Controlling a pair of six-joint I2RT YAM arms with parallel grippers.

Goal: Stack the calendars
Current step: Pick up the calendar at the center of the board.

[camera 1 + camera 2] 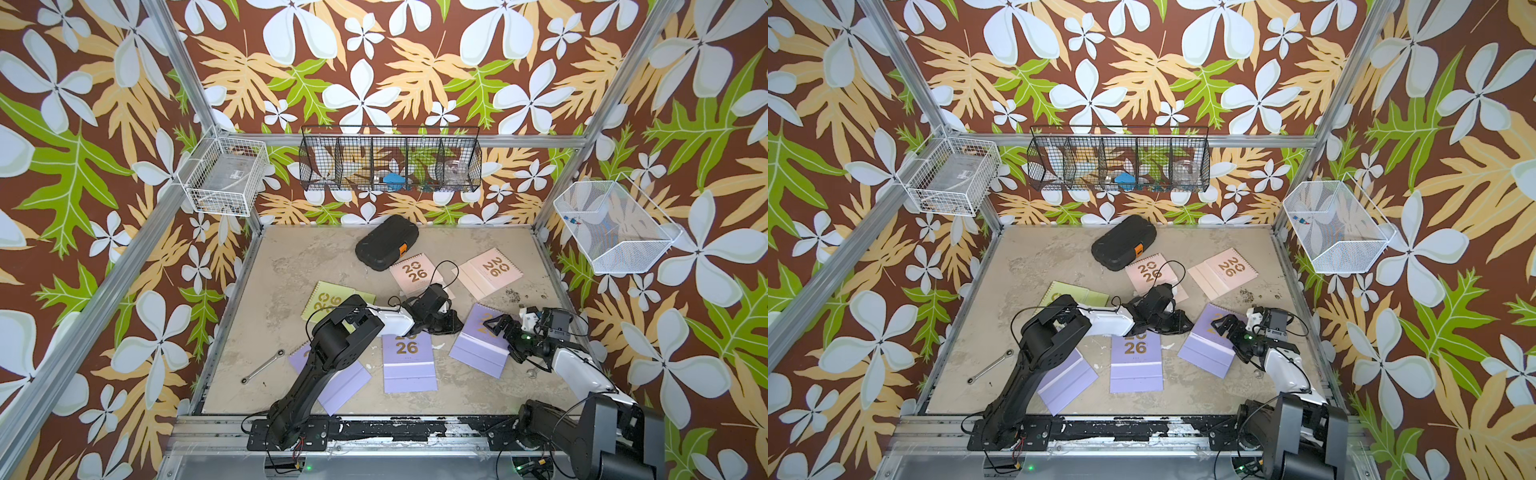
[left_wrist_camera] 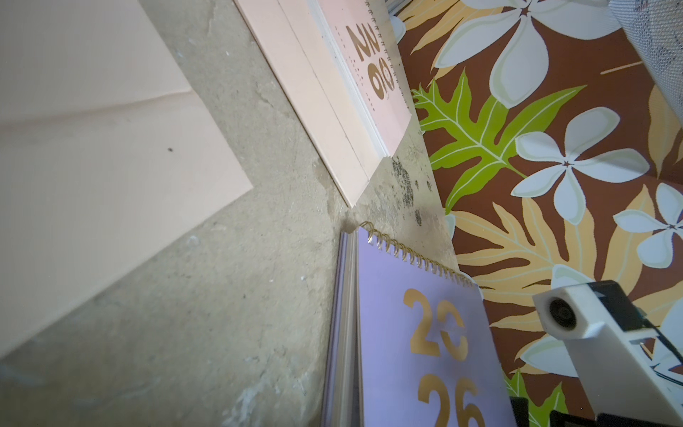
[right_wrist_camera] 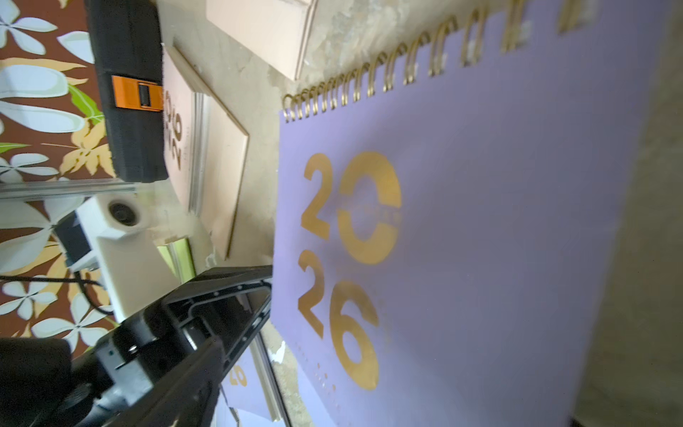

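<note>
Left gripper [image 1: 451, 324] closed, low just beside right lilac calendar [image 1: 473, 349]; grip on anything unclear. Right gripper [image 1: 494, 326] spread wide above that calendar's spiral end. 6 calendars [image 1: 409, 370] scattered flat on table [image 1: 291, 266], unstacked.

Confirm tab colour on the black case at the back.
Orange tab on the black case; shows best in the right wrist view.

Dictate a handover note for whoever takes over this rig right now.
Left claw: shut at the edge of the right lilac calendar; whether it grips is unclear.
Right claw: open over that calendar.
Lying apart: middle lilac calendar, left lilac calendar, lime green calendar, left pink calendar, right pink calendar.
Done: nothing stacked. Left: stack all six.
</note>
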